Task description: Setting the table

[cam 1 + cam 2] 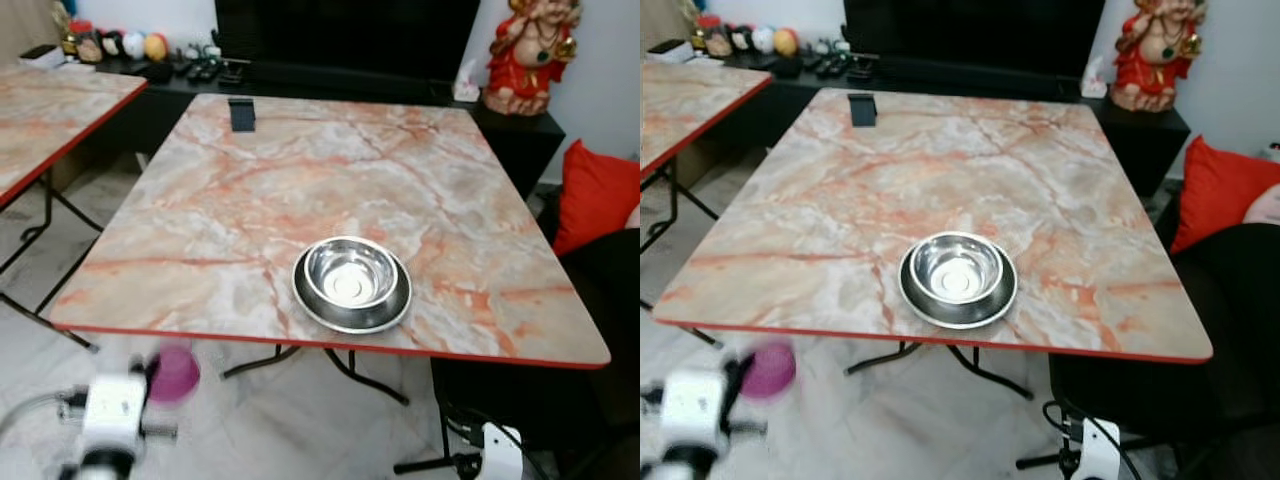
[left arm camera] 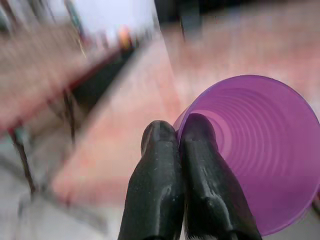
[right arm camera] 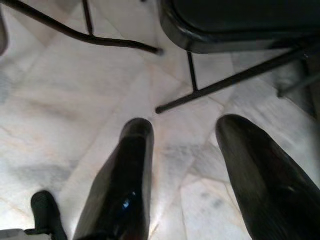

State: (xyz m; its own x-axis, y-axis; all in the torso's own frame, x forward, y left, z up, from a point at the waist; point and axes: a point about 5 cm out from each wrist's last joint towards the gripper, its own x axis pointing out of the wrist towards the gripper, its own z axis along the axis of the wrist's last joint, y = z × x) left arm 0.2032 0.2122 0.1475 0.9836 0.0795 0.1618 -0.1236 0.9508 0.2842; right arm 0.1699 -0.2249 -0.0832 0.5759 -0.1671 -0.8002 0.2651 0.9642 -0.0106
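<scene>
A steel bowl [image 1: 351, 274] sits on a steel plate [image 1: 318, 308] near the front edge of the marble-patterned table [image 1: 300, 180]. My left gripper [image 2: 178, 142] is shut on the rim of a purple plastic cup [image 2: 260, 150], held in front of the table's front left edge; the cup [image 1: 173, 373] looks blurred in the eye views. My right gripper [image 3: 185, 130] hangs open over the floor near chair legs, with nothing between its fingers.
A small black stand [image 1: 242, 113] is at the table's far left. A second marble table [image 1: 50, 110] stands to the left. A black chair [image 1: 600, 330] and red cushion [image 1: 595, 195] are on the right. A dark sideboard [image 1: 300, 70] with a red figurine [image 1: 533, 50] lies behind.
</scene>
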